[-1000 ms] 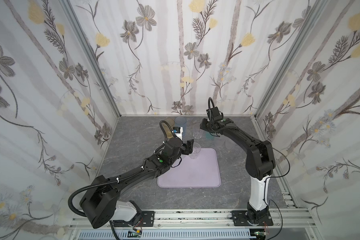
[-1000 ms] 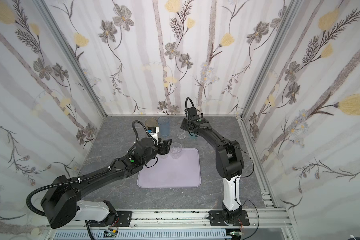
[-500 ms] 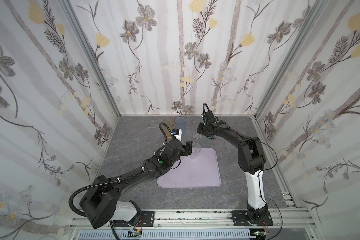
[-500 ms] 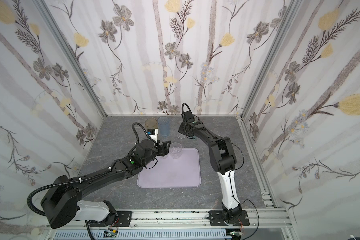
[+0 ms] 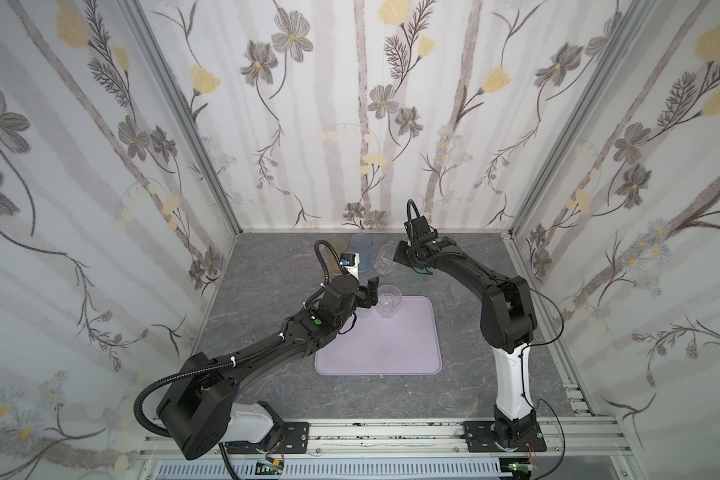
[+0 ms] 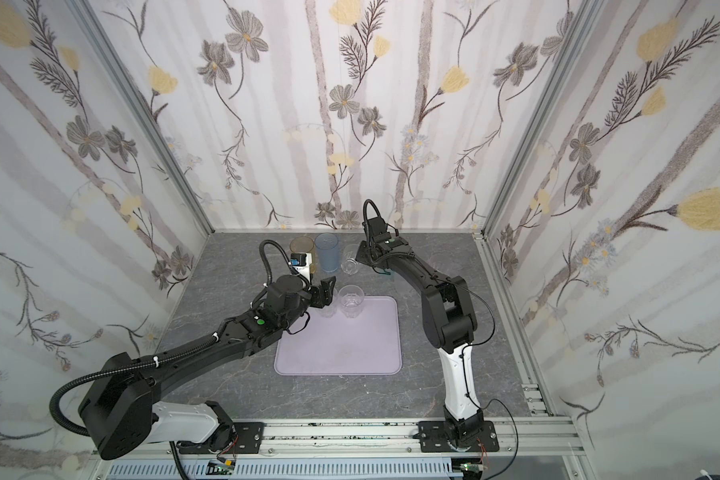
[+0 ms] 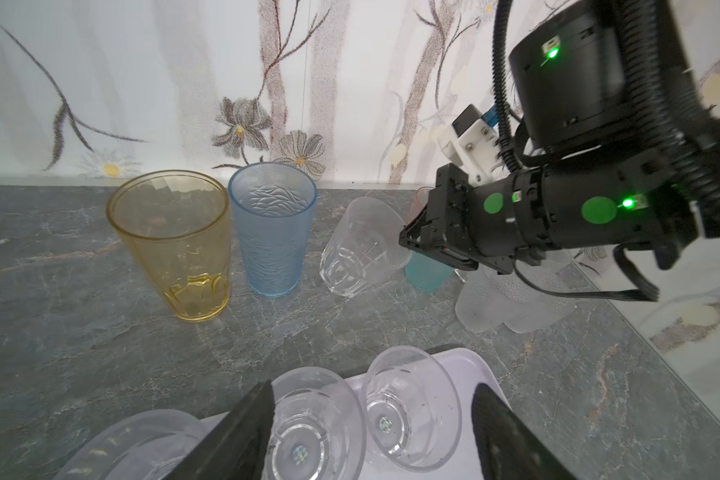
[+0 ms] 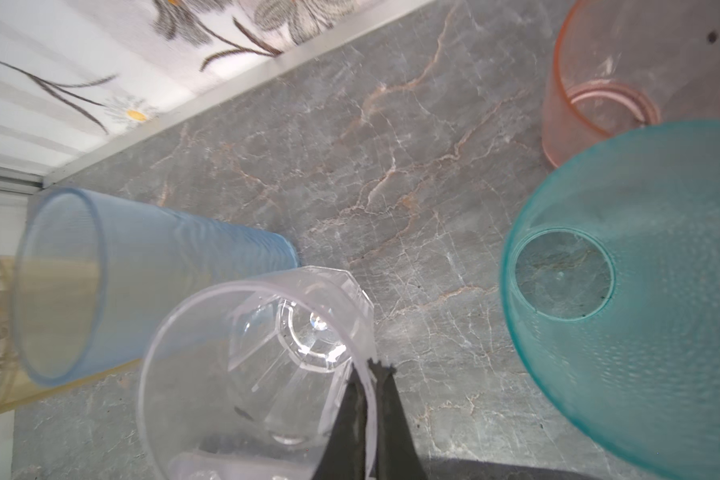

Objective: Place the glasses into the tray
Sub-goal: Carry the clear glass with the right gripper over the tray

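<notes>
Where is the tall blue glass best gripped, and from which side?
Probably its rim, from above: one finger inside the open mouth, one outside. The blue glass stands upright, and the amber glass crowds its side, leaving little room for fingers around the body.

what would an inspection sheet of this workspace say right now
surface: grey marbled tabletop
job's things: lilac tray holds three clear glasses along its far edge; amber glass, blue glass, teal glass, pink glass and frosted glasses stand on the tabletop beyond it
clutter: nothing seen
claws: left claw open over the tray's glasses; right claw shut on the rim of a tilted faceted glass
cables: corrugated hose loops by the left arm's base; thin cable arcs off the right arm
surroundings: floral walls, metal rail in front
</notes>
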